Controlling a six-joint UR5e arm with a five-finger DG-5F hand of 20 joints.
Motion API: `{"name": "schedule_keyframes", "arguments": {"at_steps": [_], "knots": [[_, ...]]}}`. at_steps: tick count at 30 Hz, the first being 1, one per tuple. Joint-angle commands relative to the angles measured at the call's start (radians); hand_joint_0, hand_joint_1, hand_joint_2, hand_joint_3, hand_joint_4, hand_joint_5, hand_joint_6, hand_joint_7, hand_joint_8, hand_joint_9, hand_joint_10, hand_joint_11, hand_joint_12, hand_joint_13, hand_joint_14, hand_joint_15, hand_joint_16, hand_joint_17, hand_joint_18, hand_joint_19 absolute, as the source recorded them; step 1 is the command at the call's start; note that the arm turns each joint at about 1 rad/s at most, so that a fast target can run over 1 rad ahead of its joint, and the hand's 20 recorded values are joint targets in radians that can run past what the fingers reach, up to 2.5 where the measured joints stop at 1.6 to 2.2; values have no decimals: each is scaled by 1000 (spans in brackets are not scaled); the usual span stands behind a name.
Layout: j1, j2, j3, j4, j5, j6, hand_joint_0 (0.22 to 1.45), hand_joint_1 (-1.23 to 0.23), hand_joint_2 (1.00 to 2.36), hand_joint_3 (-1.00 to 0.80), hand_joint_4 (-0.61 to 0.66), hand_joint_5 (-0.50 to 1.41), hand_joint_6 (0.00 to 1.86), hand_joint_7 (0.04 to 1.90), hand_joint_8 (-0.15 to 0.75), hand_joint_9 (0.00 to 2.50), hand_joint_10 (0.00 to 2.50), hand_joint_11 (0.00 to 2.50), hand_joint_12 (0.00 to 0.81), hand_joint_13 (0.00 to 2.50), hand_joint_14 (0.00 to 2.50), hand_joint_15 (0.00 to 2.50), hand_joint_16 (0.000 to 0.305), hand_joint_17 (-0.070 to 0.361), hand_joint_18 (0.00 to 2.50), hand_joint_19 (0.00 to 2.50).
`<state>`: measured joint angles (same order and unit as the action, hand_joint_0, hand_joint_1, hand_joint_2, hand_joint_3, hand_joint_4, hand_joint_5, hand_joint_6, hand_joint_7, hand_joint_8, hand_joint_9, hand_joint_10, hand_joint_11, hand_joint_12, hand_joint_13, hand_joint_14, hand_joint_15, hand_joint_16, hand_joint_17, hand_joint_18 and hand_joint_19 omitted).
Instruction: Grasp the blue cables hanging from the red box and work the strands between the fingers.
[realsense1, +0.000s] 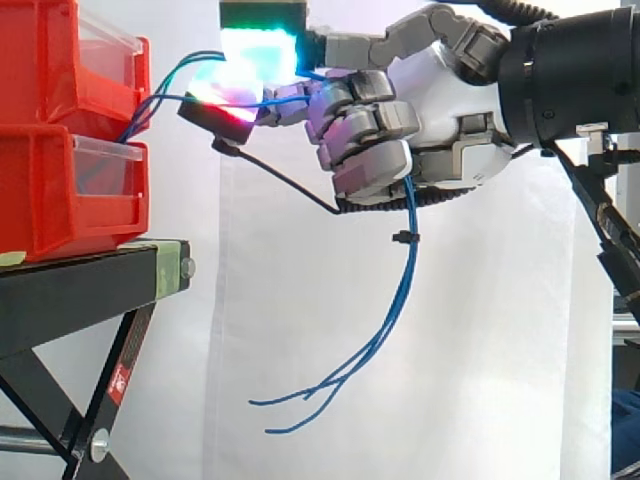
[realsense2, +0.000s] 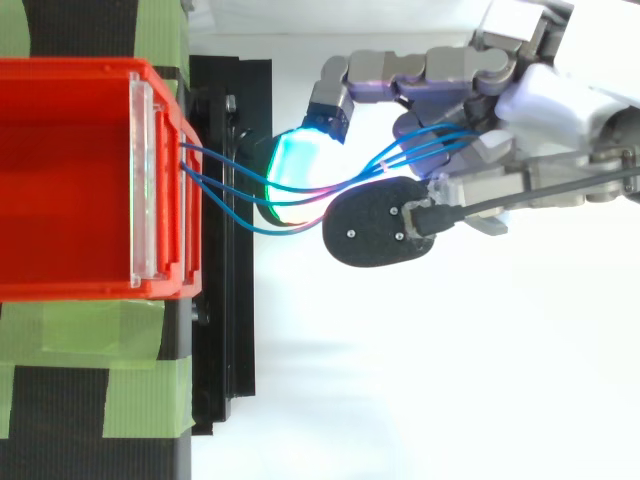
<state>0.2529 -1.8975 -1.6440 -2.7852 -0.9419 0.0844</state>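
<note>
Your red bins (realsense1: 70, 130) take up the left edge of the side view, sitting on the black stand (realsense1: 80, 290). The hand (realsense1: 440, 110) is upper right, its fingers (realsense1: 365, 125) curled tight around the blue cables (realsense1: 405, 260). The strands run from the bin front at upper left, pass through the curled fingers, then dangle loose toward bottom centre.

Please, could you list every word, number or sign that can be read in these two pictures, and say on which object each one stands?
Red sticker on a leg of the black stand: white print, too small to read.
Red bins, hand, blue cables: no text to be seen.
</note>
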Motion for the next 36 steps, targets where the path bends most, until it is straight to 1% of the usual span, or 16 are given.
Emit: {"name": "schedule_keyframes", "arguments": {"at_steps": [1,4,9,14,22,30,35,36], "knots": [[0,0,0,0,2,-2,719,-653,1010,-686,212,426,0,1471,362,816,2500,2295,407,1005,2500,1461,58,131,1396,1483],[0,0,0,-2,2,-3,712,-655,1008,-756,211,416,1,1467,362,816,2500,2295,407,1005,2500,1461,58,131,1396,1483],[0,0,0,-13,5,-9,700,-658,1006,-813,225,417,0,1479,362,816,2500,2295,407,1005,2500,1461,58,131,1396,1483],[0,0,0,-16,6,-17,713,-660,1005,-855,231,416,97,1440,362,816,2500,2295,407,1005,2500,1461,58,131,1396,1483],[0,0,0,-20,6,-17,814,-668,1008,-798,191,430,237,1414,362,816,2500,2295,407,1005,2500,1461,58,131,1396,1483],[0,0,0,-19,8,-29,863,-657,1011,-734,172,454,259,1411,362,816,2500,2295,407,1005,2500,1461,58,131,1396,1483],[0,0,0,-17,8,-32,867,-665,1015,-608,162,451,261,1416,362,816,2500,2295,407,1005,2500,1461,58,131,1396,1483],[0,0,1,-17,8,-32,867,-667,1017,-547,153,448,264,1422,362,816,2500,2295,407,1005,2500,1461,58,131,1396,1483]]}}
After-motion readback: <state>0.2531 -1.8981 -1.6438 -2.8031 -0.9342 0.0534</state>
